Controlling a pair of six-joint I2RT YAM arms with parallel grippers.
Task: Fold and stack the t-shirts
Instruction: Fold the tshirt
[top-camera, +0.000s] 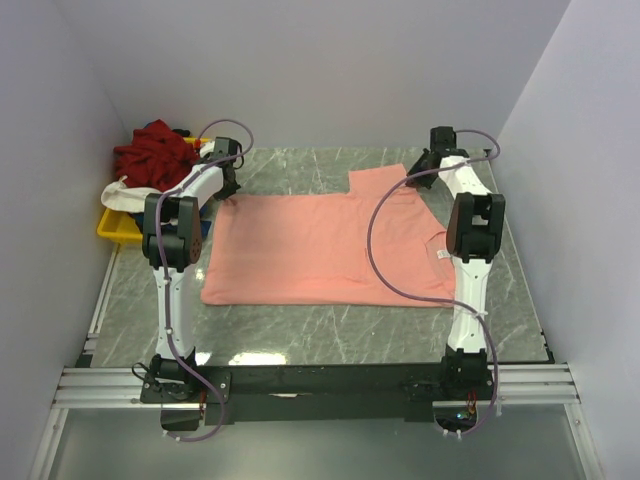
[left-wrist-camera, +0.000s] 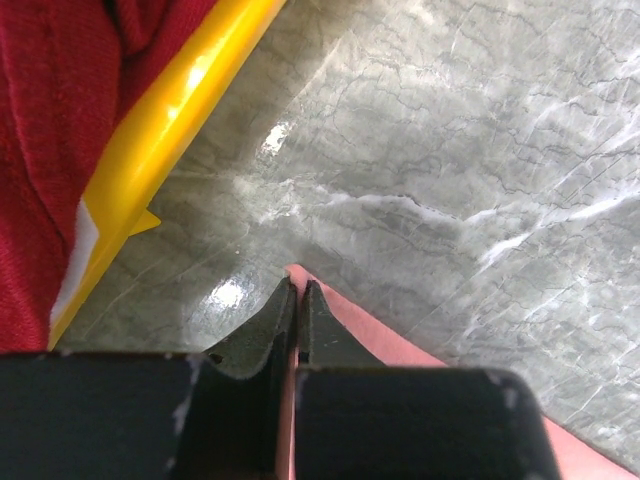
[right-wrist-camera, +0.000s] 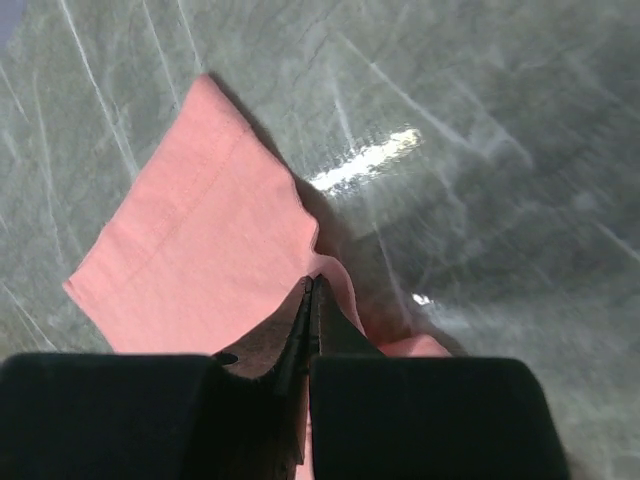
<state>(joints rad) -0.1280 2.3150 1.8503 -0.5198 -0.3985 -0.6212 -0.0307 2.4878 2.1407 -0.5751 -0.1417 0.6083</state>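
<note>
A soft salmon-pink cloth t-shirt is lying spread flat on the grey marble-patterned table, just to the right of the yellow plastic tray, with its hem end nearest the tray and its neck end farthest from it.

The left gripper is sitting just beside the tray. Its jaws are pressing together on the shirt's far hem corner, and a tip of pink cloth is showing between them. The right gripper is working well apart from the tray, at the shirt's far sleeve. Its jaws are also pressing together, pinching a small ridge of cloth beside the sleeve.

Judging by how it is lying, the shirt is light, limp and thin. It is likely to sag between the two pinch points and to drag on the stone rather than slide as one piece. A hold on hems, corners and shoulder seams, where the cloth is doubled, looks safest. Lifting both ends together should keep the fold line straight.

By count, one pink shirt is lying open on the table. A heap is resting in and over the tray, showing one dark red knitted garment, one white cloth piece and some dark blue cloth. Whether more pieces are hiding underneath cannot be told. There is one tray, and two grippers are working.
</note>
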